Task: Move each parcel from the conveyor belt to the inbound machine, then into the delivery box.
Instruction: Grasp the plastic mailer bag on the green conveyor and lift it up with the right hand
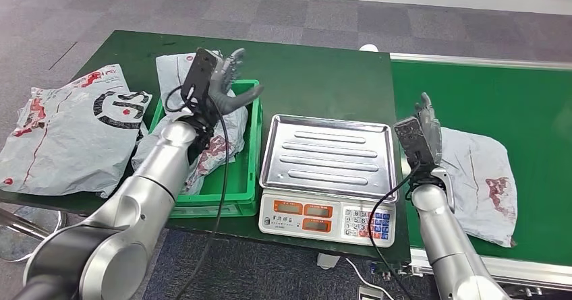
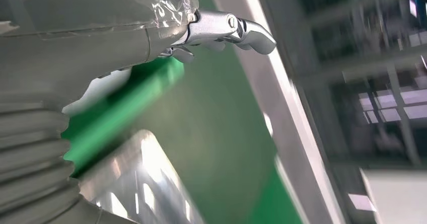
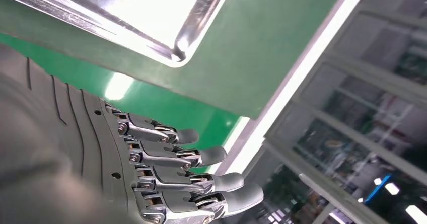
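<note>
The left hand [image 1: 226, 77] was raised over the green crate [image 1: 247, 178], fingers spread and holding nothing, above a white parcel [image 1: 216, 145] lying in the crate. The right hand [image 1: 423, 133], fingers [image 3: 201, 156] extended and slightly apart, was empty between the scale's steel tray [image 1: 328, 155] and a second parcel [image 1: 482, 178] on the green conveyor belt [image 1: 512, 104]. A third parcel [image 1: 71, 131] lay on the table left of the crate

A scale [image 1: 327, 178] sits between a crate [image 1: 248, 172] holding a parcel [image 1: 222, 138] and the conveyor belt [image 1: 512, 104].
</note>
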`<control>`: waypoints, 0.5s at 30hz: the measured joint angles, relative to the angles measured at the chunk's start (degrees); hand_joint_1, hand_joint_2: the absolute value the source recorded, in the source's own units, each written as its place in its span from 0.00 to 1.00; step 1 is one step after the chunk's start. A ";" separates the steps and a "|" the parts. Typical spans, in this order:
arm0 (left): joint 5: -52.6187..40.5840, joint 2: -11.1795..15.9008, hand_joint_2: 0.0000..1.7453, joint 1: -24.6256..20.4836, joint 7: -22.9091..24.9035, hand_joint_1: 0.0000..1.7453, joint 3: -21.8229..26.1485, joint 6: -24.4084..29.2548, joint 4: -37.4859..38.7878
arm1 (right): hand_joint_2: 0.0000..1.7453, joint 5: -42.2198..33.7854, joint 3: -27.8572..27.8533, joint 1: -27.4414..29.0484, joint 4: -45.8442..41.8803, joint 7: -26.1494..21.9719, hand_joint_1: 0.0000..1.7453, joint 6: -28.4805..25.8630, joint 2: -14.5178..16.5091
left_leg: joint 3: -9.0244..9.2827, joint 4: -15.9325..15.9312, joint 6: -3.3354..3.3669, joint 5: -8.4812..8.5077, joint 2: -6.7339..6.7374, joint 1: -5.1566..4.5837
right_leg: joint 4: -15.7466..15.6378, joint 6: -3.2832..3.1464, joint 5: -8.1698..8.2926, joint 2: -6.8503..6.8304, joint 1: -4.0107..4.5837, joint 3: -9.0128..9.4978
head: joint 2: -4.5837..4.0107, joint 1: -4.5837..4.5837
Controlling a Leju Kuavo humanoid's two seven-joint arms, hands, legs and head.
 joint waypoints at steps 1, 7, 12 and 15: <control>0.59 -0.83 1.00 0.62 -0.41 0.00 0.07 -0.94 0.15 | 1.00 0.82 0.00 -0.06 0.53 0.38 0.00 -0.76 0.16 | -0.01 0.00 0.00 0.00 -0.01 0.00 | 0.00 0.00 0.00 -0.01 0.00 0.00 | 0.00 0.00; 3.85 -4.31 1.00 2.84 -1.03 0.00 -0.03 -2.71 0.84 | 1.00 3.60 0.00 -0.01 2.59 1.40 0.00 -3.38 0.45 | -0.01 0.00 0.01 -0.02 0.00 0.00 | 0.00 0.00 0.00 0.02 0.00 -0.05 | 0.00 0.02; 17.83 -5.26 1.00 4.06 -1.03 0.00 -6.62 -0.04 0.92 | 1.00 10.42 -0.06 0.23 4.81 2.24 0.00 -10.24 0.43 | -0.01 0.00 0.00 -0.02 0.01 0.00 | 0.00 0.00 0.00 0.03 0.00 -0.08 | 0.00 0.02; 24.13 -5.29 1.00 4.69 -1.44 0.00 -13.39 2.81 0.85 | 1.00 16.37 -1.02 0.69 5.81 3.04 0.00 -13.61 0.32 | -0.02 0.01 0.01 -0.03 0.01 0.00 | 0.00 0.00 0.00 0.03 0.00 -0.08 | 0.00 0.02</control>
